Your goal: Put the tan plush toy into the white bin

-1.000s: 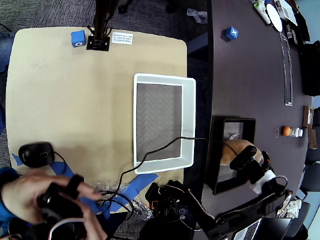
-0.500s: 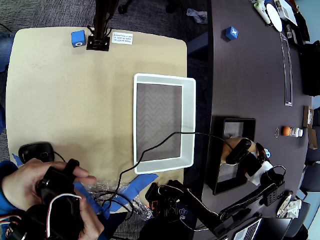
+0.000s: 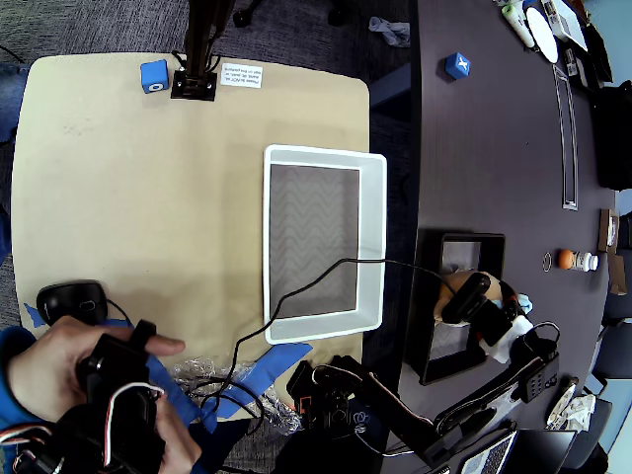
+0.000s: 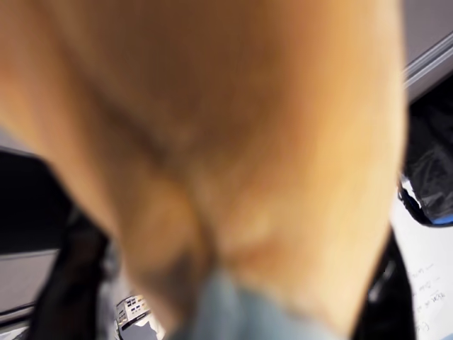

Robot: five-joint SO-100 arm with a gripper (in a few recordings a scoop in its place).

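The gripper (image 3: 472, 296) sits low over the black tray (image 3: 486, 244) near the lower left corner of the dark table (image 3: 484, 148), right on top of the tan plush toy (image 3: 446, 292). I can't tell if the jaws are spread or pinching, since the arm hides them. Compared with a second ago, way less plush shows from overhead, just a tan sliver at the tray's left wall. The wrist view is soft, blurry orange fur (image 4: 212, 142) up close with a pale blue bit at the bottom. The white bin (image 3: 373, 237), a smooth rounded rectangle with a grey bottom, sits at the tan table's right edge.
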